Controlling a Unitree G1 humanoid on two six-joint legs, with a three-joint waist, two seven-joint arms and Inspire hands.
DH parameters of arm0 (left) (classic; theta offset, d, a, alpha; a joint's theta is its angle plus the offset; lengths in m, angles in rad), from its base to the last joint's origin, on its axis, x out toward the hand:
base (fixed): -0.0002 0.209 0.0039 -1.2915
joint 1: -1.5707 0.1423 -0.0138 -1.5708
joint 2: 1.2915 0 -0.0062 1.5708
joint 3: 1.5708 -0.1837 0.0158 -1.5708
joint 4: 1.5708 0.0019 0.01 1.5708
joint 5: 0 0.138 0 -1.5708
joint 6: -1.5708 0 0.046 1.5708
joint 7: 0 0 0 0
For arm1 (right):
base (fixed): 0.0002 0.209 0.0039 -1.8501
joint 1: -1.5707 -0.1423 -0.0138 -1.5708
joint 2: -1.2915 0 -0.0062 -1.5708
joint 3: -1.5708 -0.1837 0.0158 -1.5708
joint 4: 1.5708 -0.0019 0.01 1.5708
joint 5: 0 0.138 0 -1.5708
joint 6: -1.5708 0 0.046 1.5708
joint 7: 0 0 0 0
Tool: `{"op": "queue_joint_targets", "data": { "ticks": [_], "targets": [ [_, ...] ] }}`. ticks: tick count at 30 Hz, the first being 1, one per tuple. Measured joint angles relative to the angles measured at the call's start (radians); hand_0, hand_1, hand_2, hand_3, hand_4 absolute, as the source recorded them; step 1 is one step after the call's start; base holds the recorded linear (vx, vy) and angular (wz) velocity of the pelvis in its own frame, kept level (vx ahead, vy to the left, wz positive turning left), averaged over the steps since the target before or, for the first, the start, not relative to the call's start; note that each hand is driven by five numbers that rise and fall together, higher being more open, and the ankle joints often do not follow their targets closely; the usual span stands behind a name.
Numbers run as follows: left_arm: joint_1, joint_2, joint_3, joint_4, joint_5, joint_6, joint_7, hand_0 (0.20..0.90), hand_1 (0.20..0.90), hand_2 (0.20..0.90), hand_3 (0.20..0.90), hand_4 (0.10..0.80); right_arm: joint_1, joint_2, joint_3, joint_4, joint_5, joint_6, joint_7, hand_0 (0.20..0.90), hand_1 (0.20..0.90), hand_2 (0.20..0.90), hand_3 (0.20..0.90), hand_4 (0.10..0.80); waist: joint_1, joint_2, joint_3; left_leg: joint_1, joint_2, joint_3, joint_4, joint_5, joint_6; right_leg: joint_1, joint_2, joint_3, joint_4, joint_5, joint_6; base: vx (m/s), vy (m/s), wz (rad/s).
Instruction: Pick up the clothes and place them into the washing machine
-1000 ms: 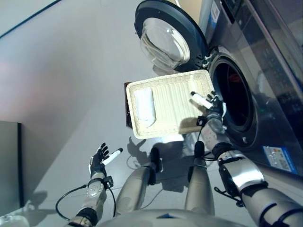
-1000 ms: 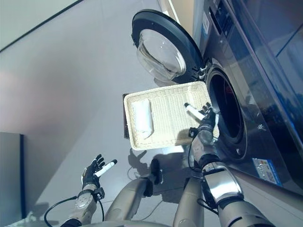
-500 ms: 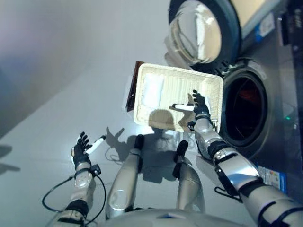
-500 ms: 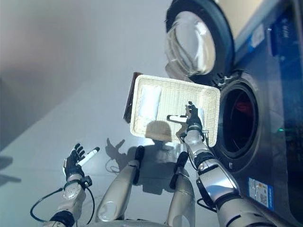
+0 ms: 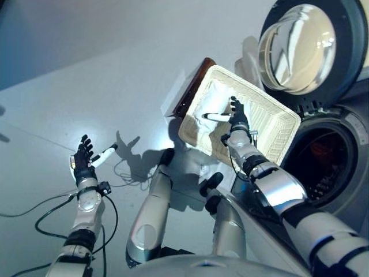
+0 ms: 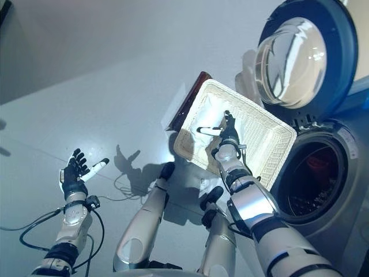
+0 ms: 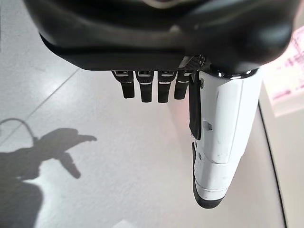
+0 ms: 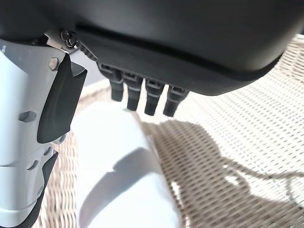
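Grey floor (image 5: pixel 115 81) all round me. My right robot hand (image 5: pixel 237 117) hovers spread and empty inside the wicker basket (image 5: pixel 275 128), directly above the white cloth (image 8: pixel 118 166). Beyond it gapes the washing machine (image 5: pixel 323 167), door (image 5: pixel 305 43) swung wide. My left robot hand (image 5: pixel 83 163) hangs open, well apart.

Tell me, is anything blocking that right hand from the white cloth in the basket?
Nothing visible. The right hand hovers open directly over the white cloth in the wicker basket, with only air between them.
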Motion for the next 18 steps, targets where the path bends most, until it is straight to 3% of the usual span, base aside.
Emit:
{"op": "queue_joint_targets", "data": {
  "ticks": [9,15,16,18],
  "targets": [
    [-0.004,0.001,-0.011,-0.107,0.045,0.005,0.006,0.900,0.900,0.900,0.900,0.800,-0.101,-0.065,-0.001,0.076,-0.028,0.061,-0.053,0.900,0.900,0.900,0.900,0.800,0.046,0.037,0.045,-0.070,-0.026,-0.008,0.009,0.009,-0.003,-0.072,-0.028,-0.009,0.051,-0.021,0.008,-0.003,0.012,0.09],
    [-0.012,0.001,-0.082,-0.117,0.064,0.006,0.007,0.900,0.900,0.900,0.900,0.800,-0.159,-0.124,-0.001,0.119,-0.056,0.087,-0.092,0.900,0.900,0.900,0.900,0.800,0.047,0.060,0.055,-0.130,-0.052,-0.021,0.020,0.022,-0.001,-0.144,-0.073,-0.020,0.118,-0.052,0.008,-0.008,0.042,0.19],
    [-0.013,0.000,-0.088,-0.119,0.065,0.006,0.008,0.900,0.900,0.900,0.900,0.800,-0.174,-0.133,0.000,0.129,-0.058,0.086,-0.109,0.480,0.480,0.480,0.480,0.500,0.048,0.062,0.057,-0.143,-0.054,-0.020,0.024,0.022,-0.001,-0.159,-0.077,-0.020,0.124,-0.053,0.007,-0.014,0.042,0.07],
    [-0.015,-0.002,-0.097,-0.119,0.065,0.006,0.009,0.900,0.900,0.900,0.900,0.800,-0.198,-0.163,0.000,0.139,-0.072,0.087,-0.130,0.200,0.200,0.200,0.200,0.300,0.048,0.070,0.060,-0.169,-0.065,-0.019,0.037,0.022,-0.001,-0.185,-0.084,-0.017,0.146,-0.058,0.007,-0.005,0.046,0.04]
  ]
}}
